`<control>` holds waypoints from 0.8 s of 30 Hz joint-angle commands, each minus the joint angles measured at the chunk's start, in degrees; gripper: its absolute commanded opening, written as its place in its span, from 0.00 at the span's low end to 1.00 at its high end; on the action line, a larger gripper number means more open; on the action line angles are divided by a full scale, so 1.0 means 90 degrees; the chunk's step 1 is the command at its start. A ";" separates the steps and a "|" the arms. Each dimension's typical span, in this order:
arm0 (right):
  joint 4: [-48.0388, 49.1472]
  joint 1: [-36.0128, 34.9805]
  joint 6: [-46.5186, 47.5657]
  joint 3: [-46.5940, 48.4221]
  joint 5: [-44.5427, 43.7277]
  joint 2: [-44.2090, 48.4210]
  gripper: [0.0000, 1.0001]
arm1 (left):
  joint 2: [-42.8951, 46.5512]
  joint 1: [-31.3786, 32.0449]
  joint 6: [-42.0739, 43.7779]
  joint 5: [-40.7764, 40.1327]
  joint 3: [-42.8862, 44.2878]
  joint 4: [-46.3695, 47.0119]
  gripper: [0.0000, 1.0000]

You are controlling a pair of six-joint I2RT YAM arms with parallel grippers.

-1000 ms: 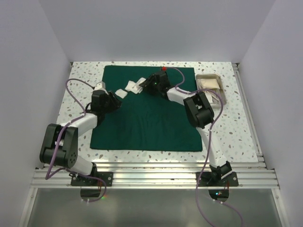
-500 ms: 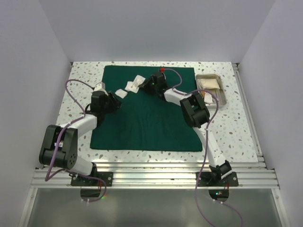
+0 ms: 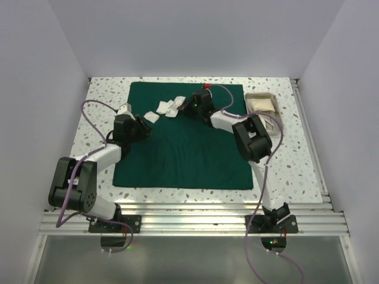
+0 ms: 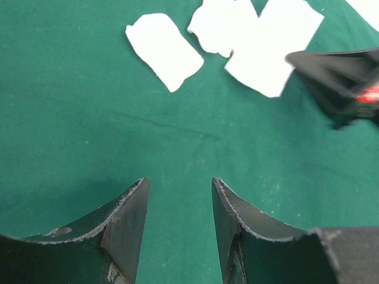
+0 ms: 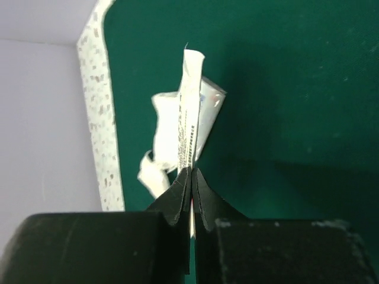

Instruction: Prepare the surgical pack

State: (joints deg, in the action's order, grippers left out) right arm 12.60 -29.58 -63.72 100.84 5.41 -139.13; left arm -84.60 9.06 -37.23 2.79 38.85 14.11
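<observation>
One printed packet [image 5: 190,112] is pinched edge-on between the closed fingers of the right gripper [image 5: 190,177] over the drape's [image 3: 183,148] far edge — pads [image 4: 163,50] are laid on the drape beside it, the left gripper [image 4: 179,195] is held parted and empty over the drape's left side, and the tray [image 3: 259,94] is set off its far right corner.

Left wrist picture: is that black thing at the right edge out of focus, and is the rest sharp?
Left wrist view: the right gripper is smeared, and the white pads are washed out to blank white. Right wrist view: the pinched packet is fairly sharp, with print visible, while the green cloth behind looks soft.
</observation>
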 commanded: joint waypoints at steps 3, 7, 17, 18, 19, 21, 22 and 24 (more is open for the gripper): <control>-0.0004 0.0308 0.0586 -0.0899 -0.0142 0.1707 0.00 | 0.0230 -0.0040 0.0123 0.0071 -0.0069 0.0385 0.50; 0.0084 0.0872 0.0635 -0.1837 0.0024 0.2479 0.00 | 0.0249 -0.0030 0.0123 0.0091 -0.0088 0.0385 0.50; -0.0111 0.2534 0.1006 -0.4102 -0.0483 0.4472 0.00 | 0.0259 -0.0020 0.0065 0.0169 -0.0166 0.0512 0.50; -0.0150 0.2748 0.0987 -0.4220 -0.0571 0.4685 0.00 | 0.0278 -0.0020 0.0074 0.0179 -0.0176 0.0522 0.50; -0.0198 0.2856 0.0880 -0.4328 -0.0823 0.4774 0.00 | 0.0279 -0.0011 0.0075 0.0179 -0.0195 0.0532 0.50; -0.0267 0.3168 0.0743 -0.4611 -0.1030 0.5018 0.00 | 0.0288 -0.0011 0.0075 0.0179 -0.0205 0.0542 0.50; -0.0277 0.3247 0.0617 -0.4690 -0.1127 0.5077 0.00 | 0.0288 -0.0001 0.0075 0.0169 -0.0205 0.0542 0.50; -0.0296 0.3519 0.0528 -0.4846 -0.1333 0.5146 0.00 | 0.0279 0.0009 0.0084 0.0159 -0.0205 0.0542 0.50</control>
State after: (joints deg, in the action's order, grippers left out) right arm 10.22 -0.47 -57.32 58.63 -1.28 -96.16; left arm -83.88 9.08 -37.28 4.14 37.58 15.68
